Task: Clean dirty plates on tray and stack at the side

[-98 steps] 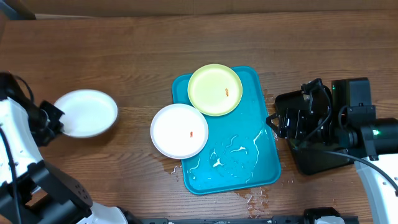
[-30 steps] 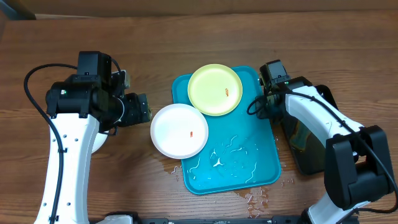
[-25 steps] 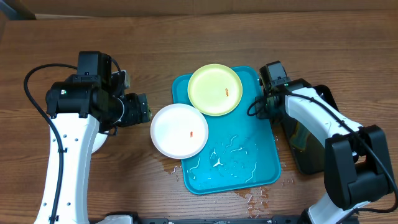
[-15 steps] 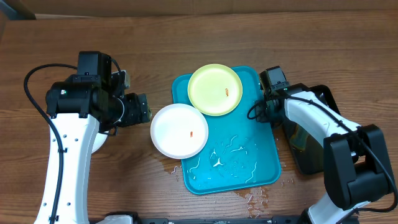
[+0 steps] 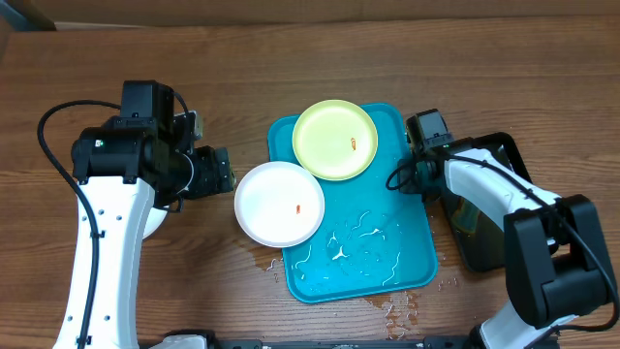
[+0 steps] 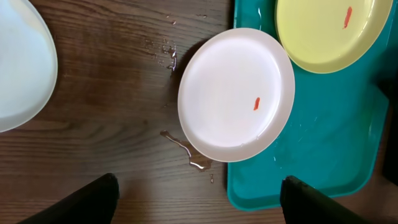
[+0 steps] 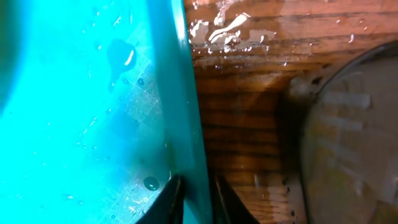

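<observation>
The turquoise tray (image 5: 412,254) lies at the table's centre with water pooled in it. A yellow-green plate (image 5: 335,140) with an orange speck rests at its far end. A white plate (image 5: 280,203) with a red speck overlaps the tray's left rim and the table. Another white plate (image 6: 18,68) shows at the left edge of the left wrist view. My left gripper (image 5: 218,170) hovers open just left of the speckled white plate. My right gripper (image 7: 198,200) is shut on the tray's right rim (image 7: 186,124), one finger on each side.
A glossy black tray (image 5: 484,242) sits right of the turquoise one, under my right arm. Water drops lie on the wood by the tray's front edge (image 5: 397,310) and left of it (image 6: 186,146).
The right gripper came down onto the tray's right rim and its fingers closed on the rim. The left arm moved toward the tray; the speckled plates stayed put.
</observation>
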Robot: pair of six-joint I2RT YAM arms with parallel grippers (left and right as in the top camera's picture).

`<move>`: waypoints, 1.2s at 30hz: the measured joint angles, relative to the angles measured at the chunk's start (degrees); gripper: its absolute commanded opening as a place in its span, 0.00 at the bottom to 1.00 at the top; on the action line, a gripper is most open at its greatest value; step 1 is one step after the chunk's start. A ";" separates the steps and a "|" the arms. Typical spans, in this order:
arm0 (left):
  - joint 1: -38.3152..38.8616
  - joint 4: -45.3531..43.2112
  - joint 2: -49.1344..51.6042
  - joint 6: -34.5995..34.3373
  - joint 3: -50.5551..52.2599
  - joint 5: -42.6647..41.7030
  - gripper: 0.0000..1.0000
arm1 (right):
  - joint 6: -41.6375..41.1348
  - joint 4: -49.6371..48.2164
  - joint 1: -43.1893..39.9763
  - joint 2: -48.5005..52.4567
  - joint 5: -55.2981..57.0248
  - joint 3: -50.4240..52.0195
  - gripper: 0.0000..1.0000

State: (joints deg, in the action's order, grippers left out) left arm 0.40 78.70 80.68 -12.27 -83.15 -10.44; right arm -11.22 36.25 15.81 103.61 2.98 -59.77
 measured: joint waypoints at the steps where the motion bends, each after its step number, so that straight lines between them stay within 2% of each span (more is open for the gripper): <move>1: 0.00 0.00 0.00 0.00 0.00 -0.02 0.84 | -0.04 -0.09 -0.09 -0.22 -0.09 -0.02 0.10; 9: 0.00 0.00 0.00 0.00 0.00 0.00 0.84 | -0.13 -0.22 0.81 -0.55 -1.20 -0.02 0.06; 14: 0.00 0.00 0.00 0.00 0.00 0.00 0.84 | -0.79 -0.50 5.09 -0.59 -1.73 -0.04 0.06; 21: 0.00 0.44 0.00 0.00 0.00 0.00 0.84 | -6.03 -0.42 8.98 -0.59 -4.28 -0.13 0.05; 24: 0.00 0.46 0.00 0.00 0.00 0.00 0.84 | -8.15 -0.24 9.14 -0.59 -5.16 -0.22 0.15; 30: 0.00 0.46 0.00 0.00 0.00 0.00 0.84 | -10.14 1.11 9.29 -0.42 -6.73 0.15 0.15; 33: 0.00 0.48 0.00 0.00 0.00 0.00 0.84 | -10.01 2.14 9.20 -0.50 -7.52 0.13 0.27; 34: 0.00 0.46 0.00 0.02 0.00 0.00 0.84 | -9.68 3.06 9.20 -0.72 -7.74 0.04 0.36; 36: 0.00 0.46 0.00 0.02 0.00 0.00 0.84 | -9.49 4.59 9.20 -1.31 -7.56 -0.28 0.47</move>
State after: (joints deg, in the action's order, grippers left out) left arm 0.40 79.15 80.68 -12.25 -83.15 -10.44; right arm -20.71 40.84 25.02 102.30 -4.58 -60.05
